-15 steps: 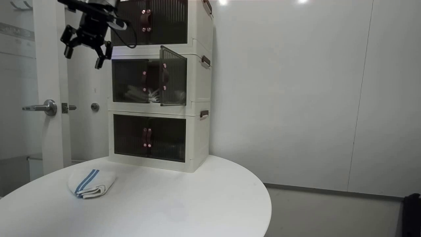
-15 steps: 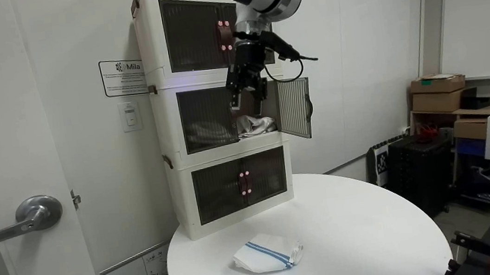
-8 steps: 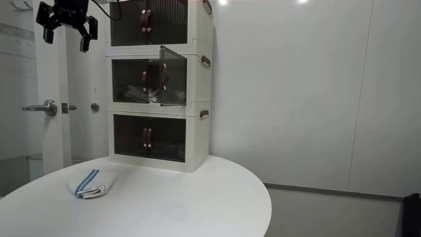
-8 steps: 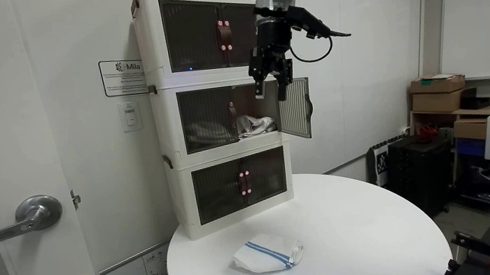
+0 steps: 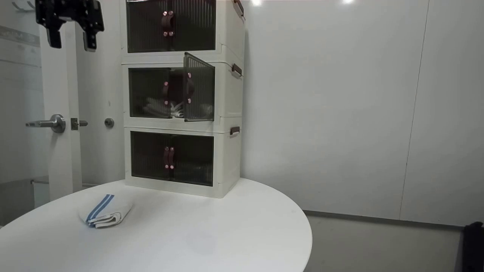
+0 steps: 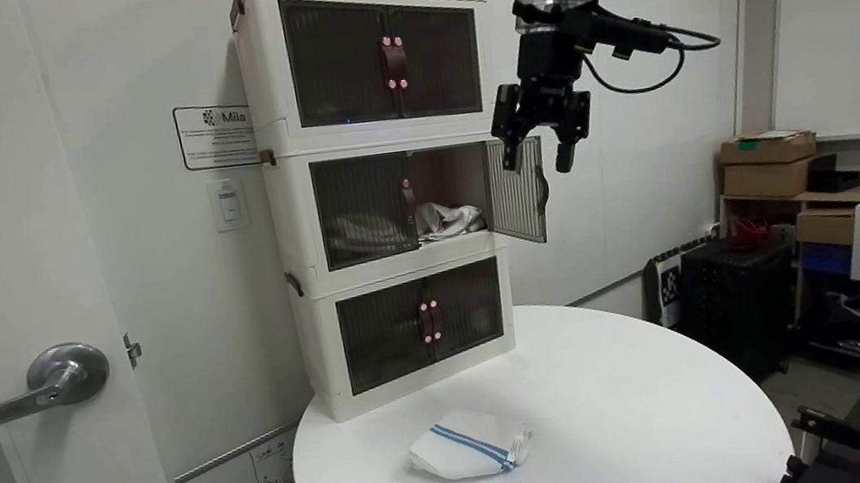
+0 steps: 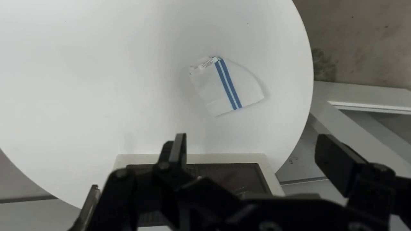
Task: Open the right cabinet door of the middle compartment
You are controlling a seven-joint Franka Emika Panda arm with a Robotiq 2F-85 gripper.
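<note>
The right cabinet door [image 5: 200, 90] [image 6: 520, 191] is a tinted ribbed panel, swung open and standing out from the middle compartment [image 5: 151, 121] [image 6: 400, 264] in both exterior views. Its edge [image 7: 86, 208] seems to show at the lower left of the wrist view. The left twin panel [image 6: 362, 209] is closed. Pale cloth [image 6: 448, 219] lies inside behind the opening. My gripper [image 5: 72, 43] [image 6: 538, 158] [image 7: 252, 138] is open and empty, fingers pointing down. It hangs in the air in front of the cabinet, apart from the door, and overlaps the door's top in an exterior view.
A folded white towel with blue stripes [image 5: 106, 211] [image 6: 471, 443] [image 7: 228, 86] lies on the round white table [image 5: 211, 234] [image 6: 632, 414] [image 7: 80, 80]. The top tier [image 6: 342, 59] and bottom tier [image 6: 388, 337] have closed doors. A room door handle [image 6: 57, 381] stands beside the cabinet.
My gripper has drawn back from the cabinet front, going up and left in an exterior view; its fingers stay apart. The cabinet door, cloth and towel have not moved.
</note>
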